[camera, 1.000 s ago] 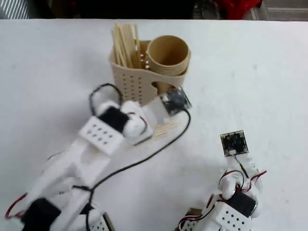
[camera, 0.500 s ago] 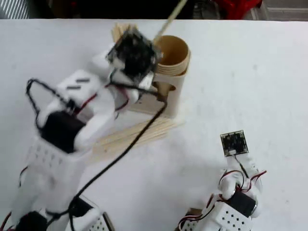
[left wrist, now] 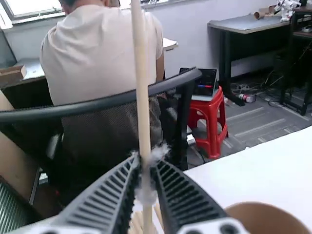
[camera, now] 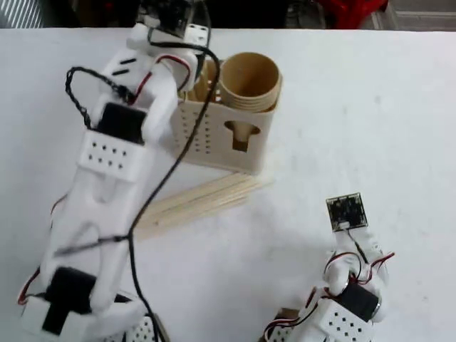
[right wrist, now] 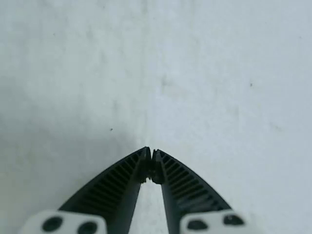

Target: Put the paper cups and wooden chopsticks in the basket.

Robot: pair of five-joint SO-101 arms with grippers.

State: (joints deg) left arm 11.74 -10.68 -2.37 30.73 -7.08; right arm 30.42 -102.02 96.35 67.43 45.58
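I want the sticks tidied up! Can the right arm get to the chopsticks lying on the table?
Probably yes: only bare table lies between the right arm and the loose chopsticks, though its shut end effector must open first.

We see white table (camera: 385, 107) spanning high view. Beyond its far edge, red stool (camera: 349, 11) at 1 o'clock. We note black mesh chair (left wrist: 97, 105) just beside stool, dark desk (left wrist: 243, 24) farther back.
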